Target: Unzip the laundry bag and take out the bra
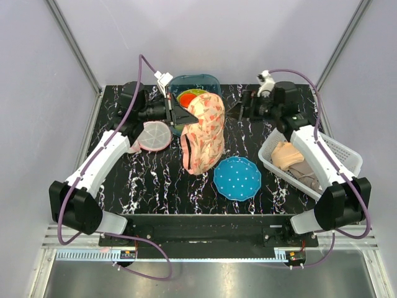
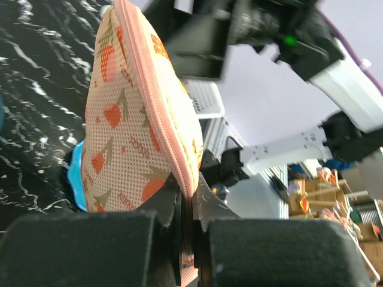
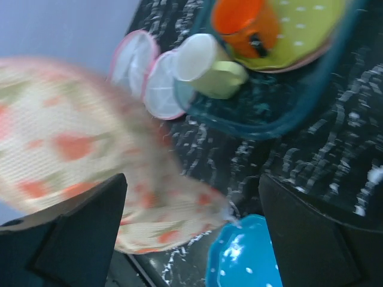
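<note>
The laundry bag (image 1: 205, 133), peach with red and green prints and pink edging, hangs upright above the black marbled table. My left gripper (image 1: 181, 115) is shut on its upper left edge. In the left wrist view the bag (image 2: 131, 119) rises from the jaws, and the left gripper (image 2: 187, 203) pinches the pink zip seam. My right gripper (image 1: 243, 105) stands open to the right of the bag, apart from it. In the right wrist view the right gripper (image 3: 191, 233) is spread wide, with the blurred bag (image 3: 66, 149) beyond the left finger. The bra is in the white basket.
A blue dotted plate (image 1: 237, 178) lies just below right of the bag. Behind the bag stands a teal tray (image 1: 195, 81) with an orange cup, a green plate and a pale green cup. White mesh pink-rimmed pieces (image 1: 155, 136) lie left. A white basket (image 1: 347, 152) holding garments sits right.
</note>
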`<action>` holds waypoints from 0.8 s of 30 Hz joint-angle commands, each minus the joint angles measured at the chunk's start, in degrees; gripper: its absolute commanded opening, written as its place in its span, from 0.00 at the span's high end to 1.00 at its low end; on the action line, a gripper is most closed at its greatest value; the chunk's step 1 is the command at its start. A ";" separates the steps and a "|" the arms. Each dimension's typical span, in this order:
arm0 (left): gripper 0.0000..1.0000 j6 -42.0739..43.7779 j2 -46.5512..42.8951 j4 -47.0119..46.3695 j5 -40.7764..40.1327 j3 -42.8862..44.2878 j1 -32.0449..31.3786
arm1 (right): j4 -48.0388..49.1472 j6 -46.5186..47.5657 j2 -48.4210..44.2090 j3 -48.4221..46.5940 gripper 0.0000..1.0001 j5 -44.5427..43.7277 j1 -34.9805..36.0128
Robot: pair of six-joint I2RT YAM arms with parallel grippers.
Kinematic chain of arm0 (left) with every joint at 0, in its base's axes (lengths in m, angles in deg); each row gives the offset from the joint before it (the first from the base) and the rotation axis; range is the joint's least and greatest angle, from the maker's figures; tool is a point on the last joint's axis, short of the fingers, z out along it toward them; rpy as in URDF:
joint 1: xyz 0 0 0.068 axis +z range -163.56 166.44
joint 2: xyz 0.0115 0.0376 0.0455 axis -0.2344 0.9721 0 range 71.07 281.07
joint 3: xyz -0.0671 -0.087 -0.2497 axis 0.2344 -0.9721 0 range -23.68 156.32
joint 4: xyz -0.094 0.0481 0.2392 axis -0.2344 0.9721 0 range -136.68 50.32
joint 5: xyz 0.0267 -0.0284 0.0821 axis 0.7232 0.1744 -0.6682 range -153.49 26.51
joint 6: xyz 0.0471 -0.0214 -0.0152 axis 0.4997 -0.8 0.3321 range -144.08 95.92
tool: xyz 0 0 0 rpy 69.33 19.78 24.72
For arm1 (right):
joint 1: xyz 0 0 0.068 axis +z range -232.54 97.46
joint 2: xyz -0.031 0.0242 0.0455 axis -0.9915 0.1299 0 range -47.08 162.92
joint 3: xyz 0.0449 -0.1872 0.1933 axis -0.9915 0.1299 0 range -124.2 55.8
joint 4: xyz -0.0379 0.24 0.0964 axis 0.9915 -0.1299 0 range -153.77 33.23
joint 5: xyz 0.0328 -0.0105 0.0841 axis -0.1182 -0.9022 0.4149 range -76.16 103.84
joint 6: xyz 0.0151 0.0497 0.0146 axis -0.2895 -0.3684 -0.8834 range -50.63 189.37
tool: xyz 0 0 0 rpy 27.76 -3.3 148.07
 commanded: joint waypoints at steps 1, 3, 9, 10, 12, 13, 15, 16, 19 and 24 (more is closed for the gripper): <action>1.00 3.27 -3.47 -3.57 12.13 2.53 -0.18 | 4.15 0.16 -2.91 6.00 0.00 3.41 -4.00; 1.00 2.56 -4.26 -6.47 14.51 2.09 -0.18 | 7.91 1.74 -4.49 8.91 0.00 6.21 -4.00; 1.00 -4.63 -4.00 -19.79 19.69 0.60 -0.27 | 41.50 -2.12 -16.09 30.97 0.00 15.45 -4.00; 1.00 -9.52 -3.83 -23.42 20.31 0.07 -0.27 | 41.17 -1.94 -16.01 30.99 0.00 16.58 -3.91; 1.00 -15.17 -3.48 -35.07 21.54 -1.16 -0.35 | 40.89 -2.29 -14.08 30.11 0.01 19.21 -3.83; 1.00 -19.81 -2.60 -38.19 21.89 -1.60 -0.35 | 42.73 -3.42 -13.73 30.37 0.02 22.45 -3.91; 1.00 -22.40 -1.72 -42.16 22.77 -1.34 -0.35 | 49.67 -7.47 -13.37 31.33 0.02 24.15 -3.83; 1.00 -23.54 -1.37 -42.78 22.86 -0.99 -0.35 | 50.38 -7.65 -13.46 31.60 0.02 24.24 -3.83; 1.00 -26.95 -0.49 -47.43 23.22 -1.34 -0.35 | 49.61 -6.78 -14.51 32.04 0.02 23.37 -4.09; 1.00 -25.15 -1.01 -40.75 24.36 -0.73 -0.09 | 33.11 2.78 -19.60 29.07 0.02 20.99 -4.18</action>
